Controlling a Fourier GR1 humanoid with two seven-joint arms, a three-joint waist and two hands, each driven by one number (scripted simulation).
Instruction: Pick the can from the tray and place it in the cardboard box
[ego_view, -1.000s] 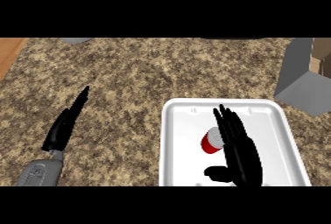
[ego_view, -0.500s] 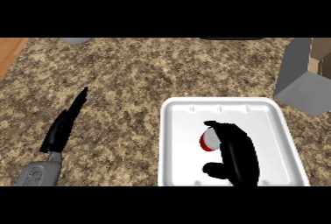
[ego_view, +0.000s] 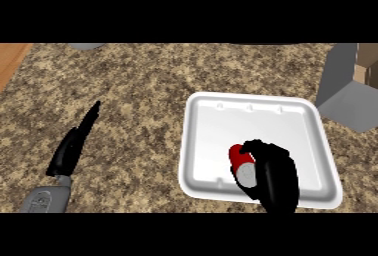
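- Can (ego_view: 240, 161) lies on its side inside the white tray (ego_view: 251, 120), in the tray's near half, toward the edge closest to the robot; its red body and pale grey end show on the side away from the cardboard box.
- Right hand (ego_view: 273, 175) sits over the can within the tray, its black fingers curled down round the can's top and far side, but most of the can shows beside them.
- Whether the can is lifted off the tray floor or resting on it cannot be told from this view.
- White tray is a shallow rounded-corner rectangle resting flat on the speckled brown counter (ego_view: 148, 85); apart from the can and the hand, its floor shows bare.
- Cardboard box (ego_view: 353, 85) stands beyond the tray's far right corner, just beside it, with grey flaps and a strip of brown showing at the view's edge; it is partly cut off by the frame.
- Left hand (ego_view: 74, 147) rests well apart from the tray, on the tray's left, with its fingers straight and pressed together, pointing away from the robot; it holds nothing.
- Grey left forearm (ego_view: 44, 199) shows below that hand, at the lower edge of the view.
- A strip of wooden surface (ego_view: 11, 60) shows beyond the counter's edge, far to the left of the tray.
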